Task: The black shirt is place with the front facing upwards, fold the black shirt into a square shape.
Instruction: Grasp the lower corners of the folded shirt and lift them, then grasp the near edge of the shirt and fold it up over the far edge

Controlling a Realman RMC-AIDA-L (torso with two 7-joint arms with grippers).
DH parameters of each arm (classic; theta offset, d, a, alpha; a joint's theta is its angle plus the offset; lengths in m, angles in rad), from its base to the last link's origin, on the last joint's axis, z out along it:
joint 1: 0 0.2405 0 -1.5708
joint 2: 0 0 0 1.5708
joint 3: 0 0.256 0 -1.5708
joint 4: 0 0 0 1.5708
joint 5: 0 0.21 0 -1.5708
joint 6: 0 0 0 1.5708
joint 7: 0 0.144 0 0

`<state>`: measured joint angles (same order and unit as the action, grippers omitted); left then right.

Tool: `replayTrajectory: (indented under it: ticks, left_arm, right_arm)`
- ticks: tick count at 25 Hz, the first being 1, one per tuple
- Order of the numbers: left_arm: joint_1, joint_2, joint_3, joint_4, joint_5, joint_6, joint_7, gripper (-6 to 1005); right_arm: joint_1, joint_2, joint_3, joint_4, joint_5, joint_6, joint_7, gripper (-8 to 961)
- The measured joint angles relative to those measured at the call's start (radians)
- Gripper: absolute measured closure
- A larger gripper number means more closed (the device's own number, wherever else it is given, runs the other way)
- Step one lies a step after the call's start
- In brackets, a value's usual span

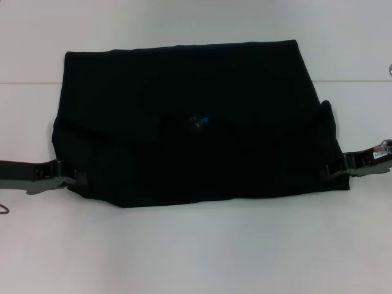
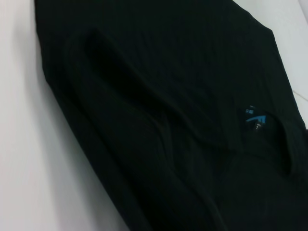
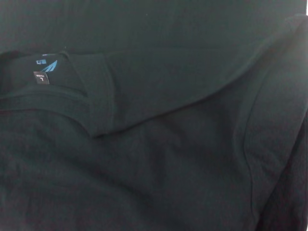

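The black shirt [image 1: 184, 153] lies on the white table, folded into a wide block. Its blue neck label [image 1: 198, 120] shows near the middle, and white letters show. The label also shows in the left wrist view [image 2: 254, 117] and in the right wrist view [image 3: 48, 65], with the collar fold beside it. My left gripper [image 1: 68, 179] is at the shirt's near left edge. My right gripper [image 1: 338, 169] is at its near right edge. The tips of both merge with the black cloth. The shirt's right edge [image 1: 327, 113] stands up slightly.
The white table [image 1: 196, 251] runs all round the shirt, with a seam line across the back [image 1: 30, 81]. A thin dark cable [image 1: 3, 210] shows at the left border. A small object [image 1: 388, 68] is at the far right border.
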<state>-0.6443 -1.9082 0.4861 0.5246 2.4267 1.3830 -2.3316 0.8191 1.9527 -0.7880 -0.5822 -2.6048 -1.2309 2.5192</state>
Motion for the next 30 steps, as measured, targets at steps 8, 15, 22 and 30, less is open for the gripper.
replayTrajectory:
  ticks: [8,15,22,30]
  left_arm:
    - [-0.001,0.002,-0.004,0.000,-0.001,0.007,0.002,972]
    - [-0.004,0.003,-0.004,0.000,-0.002,0.029,0.004,972]
    - [-0.006,0.025,0.006,0.003,0.010,0.276,0.006,972]
    - [0.017,0.032,0.014,0.020,0.166,0.553,0.008,972]
  right_arm:
    - [-0.002,0.000,0.000,0.000,0.000,0.001,-0.001,611]
    - [-0.002,-0.005,0.003,-0.012,0.004,-0.043,-0.009,855]
    - [-0.037,-0.032,0.002,-0.049,-0.004,-0.323,-0.109,896]
    - [-0.108,-0.027,-0.014,-0.078,-0.033,-0.613,-0.305,896]
